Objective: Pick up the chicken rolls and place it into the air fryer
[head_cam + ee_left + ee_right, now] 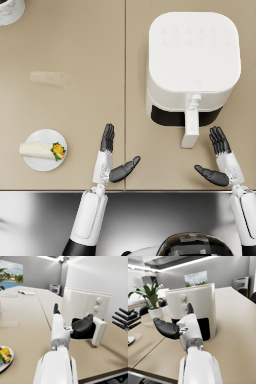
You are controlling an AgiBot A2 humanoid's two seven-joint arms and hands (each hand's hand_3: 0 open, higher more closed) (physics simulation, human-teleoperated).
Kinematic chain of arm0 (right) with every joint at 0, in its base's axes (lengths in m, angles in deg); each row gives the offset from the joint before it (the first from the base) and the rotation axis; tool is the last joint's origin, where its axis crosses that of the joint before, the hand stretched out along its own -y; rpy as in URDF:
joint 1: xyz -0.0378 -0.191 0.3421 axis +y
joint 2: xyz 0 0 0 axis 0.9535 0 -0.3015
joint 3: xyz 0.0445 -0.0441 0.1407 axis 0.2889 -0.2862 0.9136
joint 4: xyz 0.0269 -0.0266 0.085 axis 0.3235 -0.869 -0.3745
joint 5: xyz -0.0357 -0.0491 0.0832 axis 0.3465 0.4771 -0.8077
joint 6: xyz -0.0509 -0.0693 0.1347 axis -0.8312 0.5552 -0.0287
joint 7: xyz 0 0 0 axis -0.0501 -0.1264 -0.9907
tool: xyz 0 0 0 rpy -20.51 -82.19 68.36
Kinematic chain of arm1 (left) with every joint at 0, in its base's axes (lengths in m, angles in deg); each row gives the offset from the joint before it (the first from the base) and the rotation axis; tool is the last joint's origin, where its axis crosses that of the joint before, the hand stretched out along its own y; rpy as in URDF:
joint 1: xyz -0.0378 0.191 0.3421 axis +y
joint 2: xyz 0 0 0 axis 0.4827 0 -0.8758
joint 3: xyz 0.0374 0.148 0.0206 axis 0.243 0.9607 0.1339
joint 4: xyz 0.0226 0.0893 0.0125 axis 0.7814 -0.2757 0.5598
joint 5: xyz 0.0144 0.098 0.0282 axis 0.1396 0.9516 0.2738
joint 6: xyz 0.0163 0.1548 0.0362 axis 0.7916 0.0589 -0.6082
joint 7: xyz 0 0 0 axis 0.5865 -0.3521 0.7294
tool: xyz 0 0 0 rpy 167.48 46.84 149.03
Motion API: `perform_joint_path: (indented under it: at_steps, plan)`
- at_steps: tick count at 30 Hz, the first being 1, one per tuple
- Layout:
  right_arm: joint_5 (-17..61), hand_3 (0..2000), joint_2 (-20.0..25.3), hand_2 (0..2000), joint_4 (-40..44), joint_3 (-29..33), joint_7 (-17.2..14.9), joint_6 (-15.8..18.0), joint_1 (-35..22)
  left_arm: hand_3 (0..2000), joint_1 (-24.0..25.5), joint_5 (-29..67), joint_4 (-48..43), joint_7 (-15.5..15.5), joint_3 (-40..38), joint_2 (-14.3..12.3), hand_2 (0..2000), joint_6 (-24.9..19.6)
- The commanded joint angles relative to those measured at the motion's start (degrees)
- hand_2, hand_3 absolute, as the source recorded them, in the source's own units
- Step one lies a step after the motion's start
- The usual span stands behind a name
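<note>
We see the chicken roll [37, 149] lying on a small white plate [46, 164] near the front left of the tan tabletop [75, 110], with a bit of yellow and green garnish [58, 150] at the end of it that points toward the robot's arms. To the right of the plate, apart from it, our left hand [111, 159] hovers with its fingers [107, 137] stretched forward and the thumb spread sideways, holding nothing. Further right stands the white air fryer [192, 65], its drawer handle [190, 127] facing the robot and a dark gap showing at the base. Our right hand [220, 160] sits just beside that handle, not touching it, fingers [219, 140] likewise extended and apart, empty. A potted plant [150, 298] stands beyond the fryer in the right wrist view.
</note>
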Motion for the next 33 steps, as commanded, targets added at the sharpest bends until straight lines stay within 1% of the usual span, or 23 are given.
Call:
perform_joint_path:
  at_steps: [1,29,30,31,33]
  plan:
    - [0.0,0,0.0,0,0.0,0.0,0.0,0.0,0.0,0,0.0,0.0,0.0,0.0,0.0,0.0,0,0.0]
    - [0.0,0,0.0,0,0.0,0.0,0.0,0.0,0.0,0,0.0,0.0,0.0,0.0,0.0,0.0,0,0.0]
    - [0.0,0,0.1,0,0.9,-1.7,0.0,0.0,-0.1,0,-0.1,0.0,0.9,0.0,1.7,-0.1,0,0.0]
    - [0.0,0,0.5,0,0.2,-1.1,1.6,-1.6,-0.5,0,0.0,0.0,0.6,-1.6,0.3,-0.1,0,-1.6]
    - [0.0,0,0.8,0,-1.0,0.0,3.7,-3.6,-0.4,0,0.2,0.0,-0.5,-3.6,-3.0,-0.4,0,-3.6]
